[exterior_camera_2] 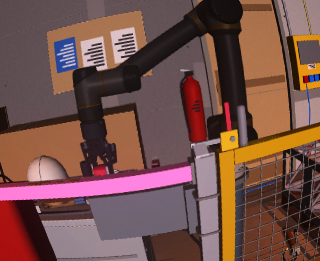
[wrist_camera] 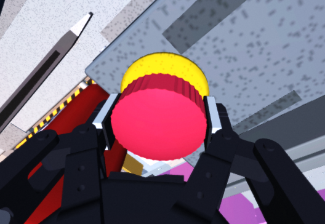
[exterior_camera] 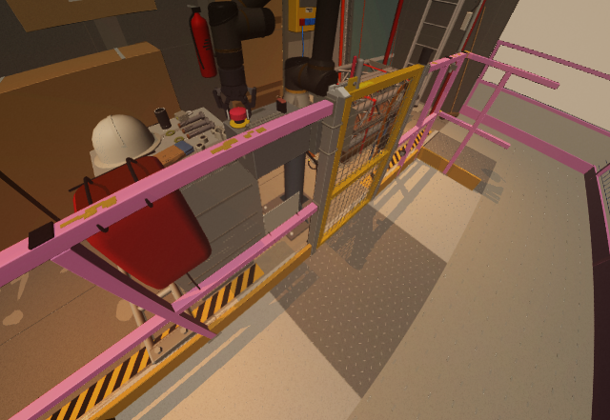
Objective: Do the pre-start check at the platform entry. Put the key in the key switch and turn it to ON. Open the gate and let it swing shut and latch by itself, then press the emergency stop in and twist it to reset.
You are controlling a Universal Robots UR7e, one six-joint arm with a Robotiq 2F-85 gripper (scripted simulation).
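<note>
The red emergency stop button (wrist_camera: 158, 118) sits on its yellow collar on the grey control box, and my gripper (wrist_camera: 157, 120) hangs straight above it with a finger pad on each side of the red cap, clamped on it. Seen from the side camera, the gripper (exterior_camera: 236, 103) stands over the button (exterior_camera: 238, 115) just behind the pink top rail. The yellow mesh gate (exterior_camera: 367, 150) to the right stands closed against its grey post. The key switch is hidden from me.
The pink guard rail (exterior_camera: 162, 179) runs close in front of the control box. A white hard hat (exterior_camera: 120, 137) and a red bag (exterior_camera: 148, 228) sit to the left. A fire extinguisher (exterior_camera: 202, 41) hangs on the wall behind.
</note>
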